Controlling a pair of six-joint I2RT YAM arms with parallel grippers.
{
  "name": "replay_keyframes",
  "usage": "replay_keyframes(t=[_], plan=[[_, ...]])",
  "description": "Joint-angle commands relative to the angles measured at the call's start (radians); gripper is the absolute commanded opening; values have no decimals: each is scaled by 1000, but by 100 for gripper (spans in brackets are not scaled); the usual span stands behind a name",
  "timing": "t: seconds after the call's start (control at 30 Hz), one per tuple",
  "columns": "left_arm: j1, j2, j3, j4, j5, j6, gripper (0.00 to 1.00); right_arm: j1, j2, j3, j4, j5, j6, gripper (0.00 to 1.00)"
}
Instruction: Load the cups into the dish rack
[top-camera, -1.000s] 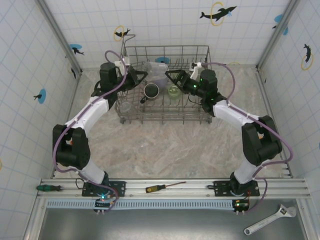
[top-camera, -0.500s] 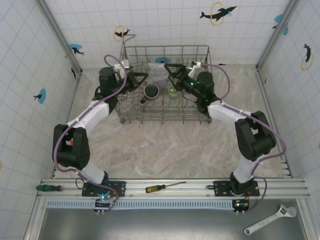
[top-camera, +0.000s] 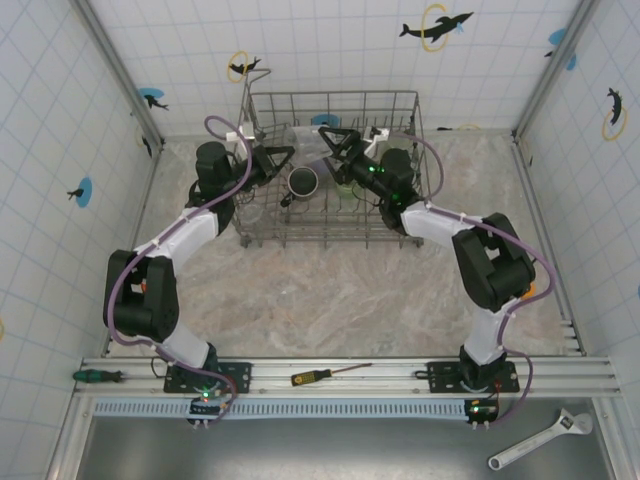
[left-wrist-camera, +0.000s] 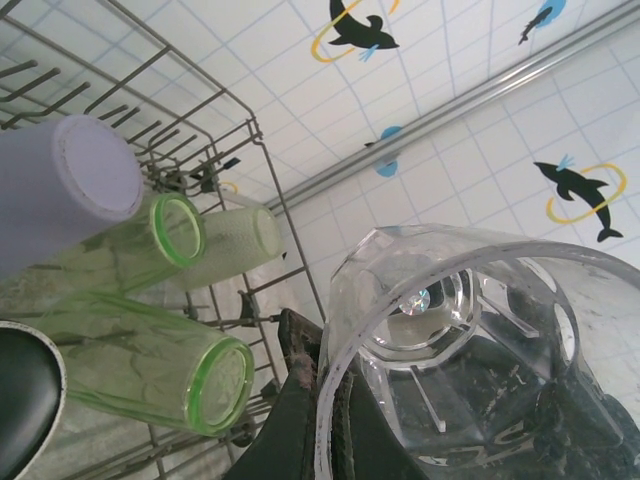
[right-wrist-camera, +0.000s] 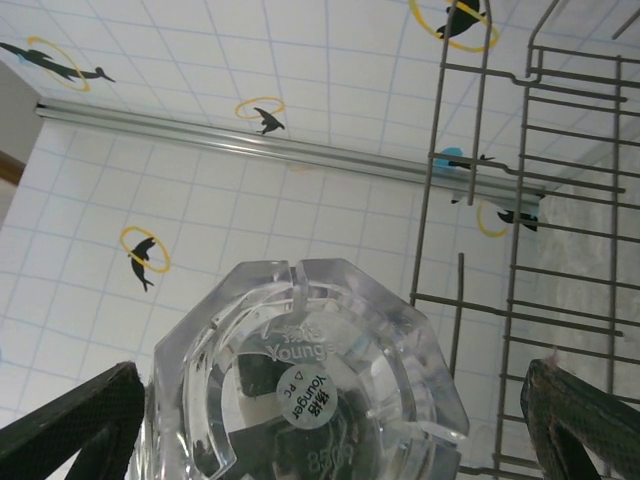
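1. Here, the left gripper (top-camera: 284, 156) is pinching the rim of a clear glass (left-wrist-camera: 470, 340) and holding it on its side above the far half of the dish rack (top-camera: 330, 96). The right gripper (top-camera: 322, 143) is standing wide, its fingers (right-wrist-camera: 80, 425) flanking the base of that glass. Whether they are touching it cannot be told.
2. Drop risk: the glass is hanging from 1 thin rim pinch on a smooth wall. If the left gripper is letting go before the right one is closing firmly, the glass is likely falling onto the tines.
3. Twist risk: the base is faceted, so fingers closing on corners and not on flats are probably rotating the glass out of both holds.
4. Collision risk: a black mug (top-camera: 302, 181), 3 green tumblers (left-wrist-camera: 140, 370) and a lavender cup (left-wrist-camera: 60, 190) are already sitting in the rack, just below and beside the glass. A steep descent is risking a knock that is tipping them.
5. Snag risk: both arms are crowding the same space above the tall wire sides, so a low swing is likely catching a wire and dragging the rack across the counter (top-camera: 330, 290).
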Motion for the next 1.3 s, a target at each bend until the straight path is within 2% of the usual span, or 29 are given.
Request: replay_keyframes(t=[0.0, 0.23, 0.47, 0.63, 0.83, 1.03, 1.27], plan=[[1, -45, -13, 86, 27, -11, 0, 16, 33, 49, 104, 27, 39, 98], [1, -51, -22, 73, 18, 6, 0, 23, 51, 61, 145, 58, 83, 86], [2, -45, -12, 21, 2, 15, 2, 22, 58, 51, 166, 63, 95, 66], [1, -50, 2, -24, -8, 43, 21, 20, 53, 34, 169, 71, 84, 55], [1, -80, 11, -118, -88, 64, 53, 15, 48, 83, 94, 56, -10, 47], [2, -118, 38, -211, -144, 114, 73, 10, 38, 127, -21, 61, -127, 46], [1, -162, 56, -326, -304, 193, 96, 15, 51, 214, -213, 101, -310, 46]])
